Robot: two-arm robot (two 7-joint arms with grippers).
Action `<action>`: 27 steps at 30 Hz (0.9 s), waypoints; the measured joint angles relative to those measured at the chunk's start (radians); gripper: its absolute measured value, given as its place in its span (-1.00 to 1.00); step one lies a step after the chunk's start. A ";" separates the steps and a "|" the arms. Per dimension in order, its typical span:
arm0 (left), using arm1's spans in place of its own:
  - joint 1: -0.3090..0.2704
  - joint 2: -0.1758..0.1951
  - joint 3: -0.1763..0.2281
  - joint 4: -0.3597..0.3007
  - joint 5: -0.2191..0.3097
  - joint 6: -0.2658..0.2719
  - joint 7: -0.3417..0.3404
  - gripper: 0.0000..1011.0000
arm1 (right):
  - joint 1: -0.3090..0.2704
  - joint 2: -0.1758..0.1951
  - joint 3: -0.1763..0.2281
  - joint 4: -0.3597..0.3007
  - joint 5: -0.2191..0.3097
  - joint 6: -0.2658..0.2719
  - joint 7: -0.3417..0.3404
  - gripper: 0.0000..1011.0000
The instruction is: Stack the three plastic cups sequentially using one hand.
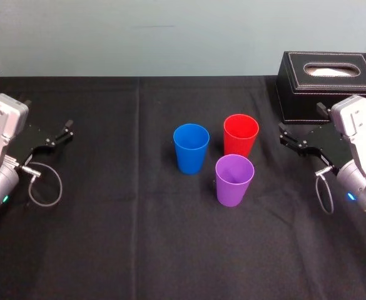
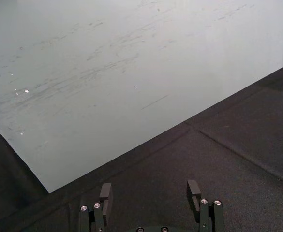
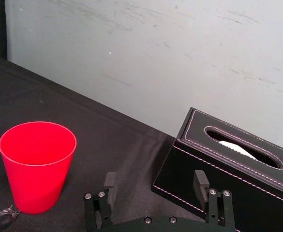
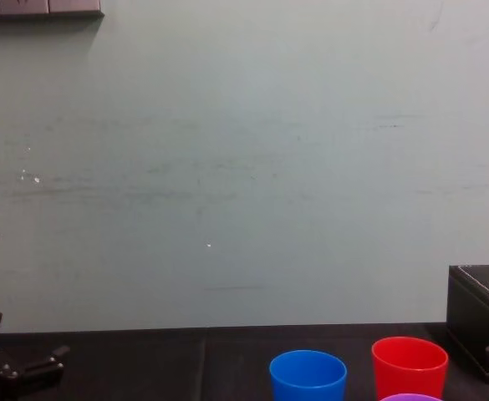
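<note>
Three upright plastic cups stand apart from each other mid-table: a blue cup (image 1: 191, 148) (image 4: 308, 376), a red cup (image 1: 240, 135) (image 3: 37, 165) (image 4: 410, 367) to its right, and a purple cup (image 1: 234, 180) (image 4: 410, 398) nearest me. My right gripper (image 1: 285, 135) (image 3: 155, 186) hovers to the right of the red cup, open, with nothing between its fingers. Far to the left of the cups, my left gripper (image 1: 65, 130) (image 2: 150, 193) is open and empty above the black cloth.
A black stitched tissue box (image 1: 328, 85) (image 3: 233, 181) (image 4: 481, 331) stands at the back right, just behind the right gripper. A black cloth (image 1: 132, 237) covers the table, and a pale wall (image 4: 244, 167) rises behind it.
</note>
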 joint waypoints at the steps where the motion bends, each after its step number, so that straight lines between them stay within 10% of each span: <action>1: 0.000 0.000 0.000 0.000 0.000 0.000 0.000 0.99 | 0.000 0.000 0.000 0.000 0.000 0.000 0.000 0.99; 27: 0.000 0.000 0.000 0.000 0.000 0.000 0.000 0.99 | 0.000 0.000 0.000 0.000 0.000 0.000 0.000 0.99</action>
